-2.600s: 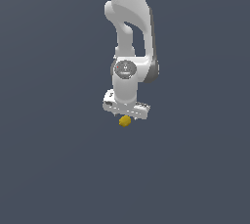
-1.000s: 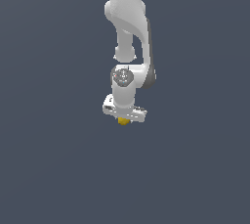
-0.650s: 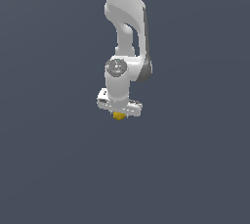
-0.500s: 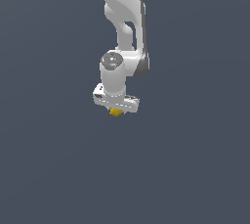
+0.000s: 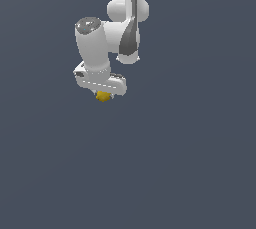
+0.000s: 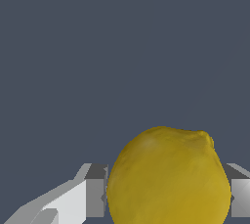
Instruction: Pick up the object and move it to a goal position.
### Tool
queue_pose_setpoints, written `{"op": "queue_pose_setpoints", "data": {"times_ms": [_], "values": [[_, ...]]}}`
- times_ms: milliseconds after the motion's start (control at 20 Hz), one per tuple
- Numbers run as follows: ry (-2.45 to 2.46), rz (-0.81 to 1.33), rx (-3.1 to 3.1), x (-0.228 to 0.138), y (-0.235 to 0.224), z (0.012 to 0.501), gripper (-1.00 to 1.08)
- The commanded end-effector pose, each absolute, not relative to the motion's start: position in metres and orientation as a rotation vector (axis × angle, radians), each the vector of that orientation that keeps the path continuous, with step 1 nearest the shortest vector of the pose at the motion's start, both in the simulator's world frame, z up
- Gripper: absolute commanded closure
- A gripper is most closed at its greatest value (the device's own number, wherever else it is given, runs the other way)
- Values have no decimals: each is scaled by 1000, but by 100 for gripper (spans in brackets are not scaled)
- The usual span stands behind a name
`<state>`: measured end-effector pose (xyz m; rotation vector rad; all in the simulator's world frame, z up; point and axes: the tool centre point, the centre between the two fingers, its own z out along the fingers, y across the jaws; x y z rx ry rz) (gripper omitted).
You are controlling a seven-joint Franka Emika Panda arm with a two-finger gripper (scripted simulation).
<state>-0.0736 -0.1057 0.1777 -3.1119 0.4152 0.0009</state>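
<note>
Closest to us, in the wrist view, we see the object [image 6: 168, 179], a yellow-orange roundish lump with a small bump on one shoulder, filling much of the frame. It sits between the two fingers [image 6: 90, 193] of the gripper [image 6: 166, 196]: a white and grey finger presses against one side of the lump, and the grey edge of the other finger meets its opposite side. The fingers are closed onto the object and hold it. Behind it we see only a flat, dark blue-grey background.

In the exterior view, we see the same object [image 5: 103, 96] as a tiny yellow speck poking out just beneath the gripper [image 5: 102, 92], touching it and mostly tucked between the fingers. The gripper's white body is much larger than the lump. It points downward, slightly tilted.

Above the gripper, we see the white robot arm [image 5: 117, 28]: a thick cylindrical wrist segment with a grey cap, then rounded joints with a dark grey band rising out of the frame. Farther back, the same plain dark blue-grey backdrop [image 5: 200, 148] surrounds everything.
</note>
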Motion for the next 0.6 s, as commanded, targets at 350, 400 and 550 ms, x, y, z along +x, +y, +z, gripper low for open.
{"op": "queue_pose_setpoints", "data": {"times_ms": [350, 400, 550], "values": [[415, 0, -3111, -103, -162, 257, 108], [415, 0, -3112, -105, -167, 263, 108], [415, 0, -3113, -110, -178, 279, 108]]}}
